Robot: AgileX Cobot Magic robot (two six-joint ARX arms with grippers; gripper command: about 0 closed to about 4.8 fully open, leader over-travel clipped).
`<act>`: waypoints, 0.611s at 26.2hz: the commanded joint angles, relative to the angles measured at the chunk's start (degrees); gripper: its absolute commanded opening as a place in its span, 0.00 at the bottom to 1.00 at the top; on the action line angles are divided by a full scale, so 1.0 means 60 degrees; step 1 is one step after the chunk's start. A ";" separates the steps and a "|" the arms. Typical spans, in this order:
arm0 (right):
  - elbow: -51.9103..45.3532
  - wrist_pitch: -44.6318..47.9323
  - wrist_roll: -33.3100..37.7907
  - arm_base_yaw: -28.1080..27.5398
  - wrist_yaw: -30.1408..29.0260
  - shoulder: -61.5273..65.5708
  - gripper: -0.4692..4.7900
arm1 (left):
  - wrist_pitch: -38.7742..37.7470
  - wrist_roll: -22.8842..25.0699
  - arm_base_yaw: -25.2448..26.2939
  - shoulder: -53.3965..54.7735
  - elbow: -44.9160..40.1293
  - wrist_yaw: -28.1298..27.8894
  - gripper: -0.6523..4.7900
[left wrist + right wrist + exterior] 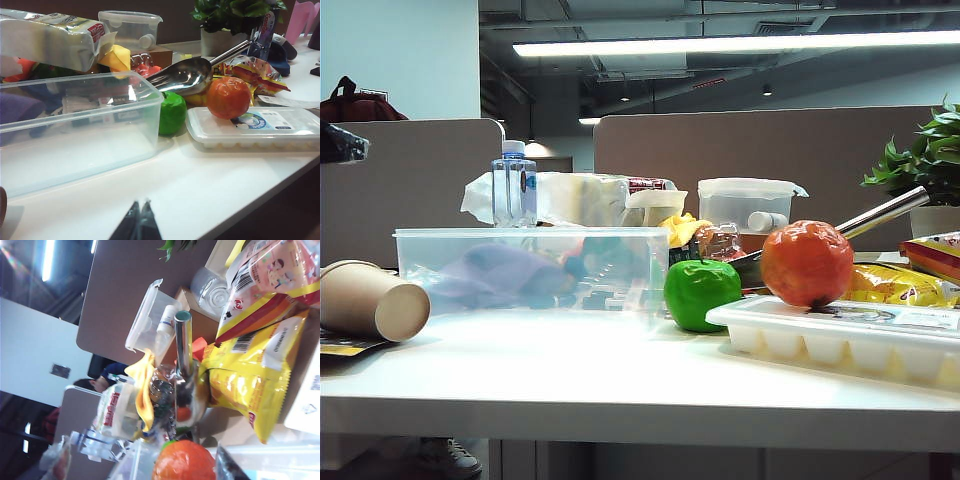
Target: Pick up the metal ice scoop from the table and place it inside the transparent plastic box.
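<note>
Office partitions backed a crowded white table (620,380) where the transparent plastic box (530,270) sat empty of the metal ice scoop (187,75), so the job was undone. That scoop lay propped among snack bags behind the green apple (700,293), untouched; the left gripper (139,222) showed fingers pressed together well short of it, and the right gripper's fingers were partly open.

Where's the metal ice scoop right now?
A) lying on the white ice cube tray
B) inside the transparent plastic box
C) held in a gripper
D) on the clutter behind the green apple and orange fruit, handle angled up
D: the metal ice scoop lies on the clutter behind the green apple and the orange fruit, outside the transparent plastic box, and no fingers are on it.
</note>
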 commanded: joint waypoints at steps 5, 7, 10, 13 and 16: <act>0.1158 0.2634 0.0659 -0.0004 -0.0539 0.3883 0.85 | 0.0055 0.0007 -0.0007 0.0004 0.0025 0.0015 0.11; 0.1730 0.3115 0.0667 -0.0004 -0.0623 0.5016 0.85 | 0.0055 0.0007 -0.0007 0.0004 0.0025 0.0015 0.11; 0.2561 0.3504 0.0670 -0.0015 -0.0594 0.6506 0.85 | 0.0055 0.0007 -0.0007 0.0004 0.0025 0.0015 0.11; 0.3381 0.3541 0.0670 -0.0007 -0.0641 0.7796 0.85 | 0.0055 0.0007 -0.0011 0.0004 0.0022 0.0018 0.11; 0.4142 0.3617 0.0674 0.0004 -0.0962 0.8878 0.85 | 0.0055 0.0007 -0.0015 0.0004 0.0018 0.0015 0.11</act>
